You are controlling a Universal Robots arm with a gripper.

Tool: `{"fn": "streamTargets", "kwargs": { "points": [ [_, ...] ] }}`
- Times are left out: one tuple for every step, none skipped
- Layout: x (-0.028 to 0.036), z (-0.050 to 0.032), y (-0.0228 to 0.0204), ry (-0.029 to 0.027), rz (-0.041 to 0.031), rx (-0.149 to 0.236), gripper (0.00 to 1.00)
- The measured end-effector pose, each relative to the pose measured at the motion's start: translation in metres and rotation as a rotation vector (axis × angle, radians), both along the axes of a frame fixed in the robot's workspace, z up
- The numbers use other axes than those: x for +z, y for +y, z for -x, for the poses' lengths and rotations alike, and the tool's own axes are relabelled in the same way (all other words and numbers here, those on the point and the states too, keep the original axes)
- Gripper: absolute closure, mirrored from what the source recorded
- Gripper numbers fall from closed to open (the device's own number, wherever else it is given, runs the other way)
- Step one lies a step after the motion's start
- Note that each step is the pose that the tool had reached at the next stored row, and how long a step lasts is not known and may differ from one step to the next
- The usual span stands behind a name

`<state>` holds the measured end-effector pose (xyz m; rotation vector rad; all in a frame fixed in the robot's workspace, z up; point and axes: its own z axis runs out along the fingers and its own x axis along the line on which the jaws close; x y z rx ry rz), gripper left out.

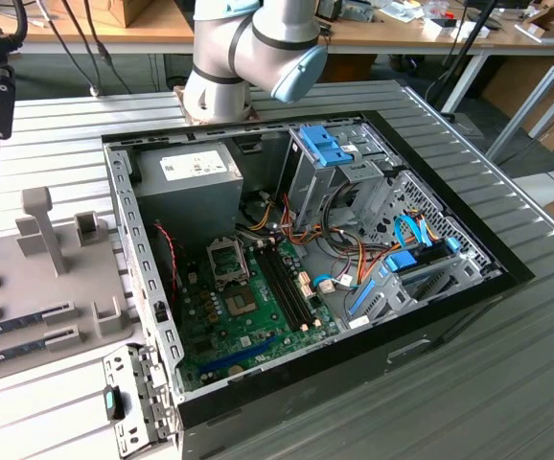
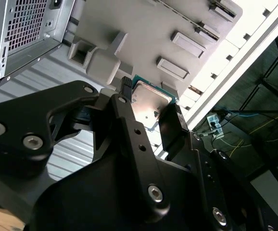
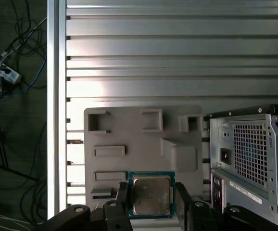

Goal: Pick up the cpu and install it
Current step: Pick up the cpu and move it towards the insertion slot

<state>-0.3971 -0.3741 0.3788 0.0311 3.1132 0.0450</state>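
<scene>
Closest to the lens in both wrist views, the black claw [image 2: 148, 108] is seen clamped on the cpu [image 3: 151, 195]. Its two fingers [image 3: 121, 199] are pressed against opposite edges of the chip, so the jaws are parted only as far as the chip is wide. The silver-grey metal top and thin green rim of the cpu are turned toward the first wrist camera. The chip is held in the air, apart from the grey holder tray [image 3: 139, 144] beneath it, whose raised blocks and shallow pockets are laid out on the ridged metal table [image 3: 177, 48]. A perforated metal end of the computer case [image 3: 254, 154] is seen just beside the tray.

In the exterior view, the claw is found at the exterior view's left edge, at about ten o'clock from the open case, while the arm [image 1: 248, 48] is mounted at twelve o'clock from it. Inside the case, a green motherboard [image 1: 248, 331] is laid flat, with a metal socket frame [image 1: 227, 259] on it and a grey power supply [image 1: 196, 177] at eleven o'clock. Long narrow sticks [image 1: 23, 321] are seated in the tray at nine o'clock from the case.
</scene>
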Motion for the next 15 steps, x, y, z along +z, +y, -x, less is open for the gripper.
{"fn": "streamTargets", "kwargs": {
  "points": [
    [0.0001,-0.0007,0.0,0.0001,0.0002,0.0,0.53],
    [0.0,-0.001,0.0,0.0,0.0003,0.0,0.53],
    [0.0,-0.0015,0.0,0.0,0.0005,0.0,0.53],
    [0.0,-0.0023,0.0,0.0,0.0007,0.0,0.53],
    [0.0,-0.0032,0.0,0.0,0.001,0.0,0.53],
    [0.0,-0.0039,0.0,0.0,0.0012,0.0,0.53],
    [0.0,-0.0043,0.0,0.0,0.0014,0.0,0.53],
    [0.0,-0.005,0.0,0.0,0.0016,0.0,0.53],
    [0.0,-0.0057,0.0,0.0,0.0018,0.0,0.53],
    [0.0,-0.0065,0.0,0.0,0.0021,0.0,0.53],
    [0.0,-0.0069,0.0,0.0,0.0022,0.0,0.53],
    [0.0,-0.0073,0.0,0.0,0.0023,0.0,0.53],
    [0.0,-0.0081,0.0,0.0,0.0026,0.0,0.53],
    [0.0,-0.0088,0.0,0.0,0.0028,0.0,0.53],
    [0.0,-0.0094,0.0,-0.0001,0.003,0.0,0.53]
  ]
}}
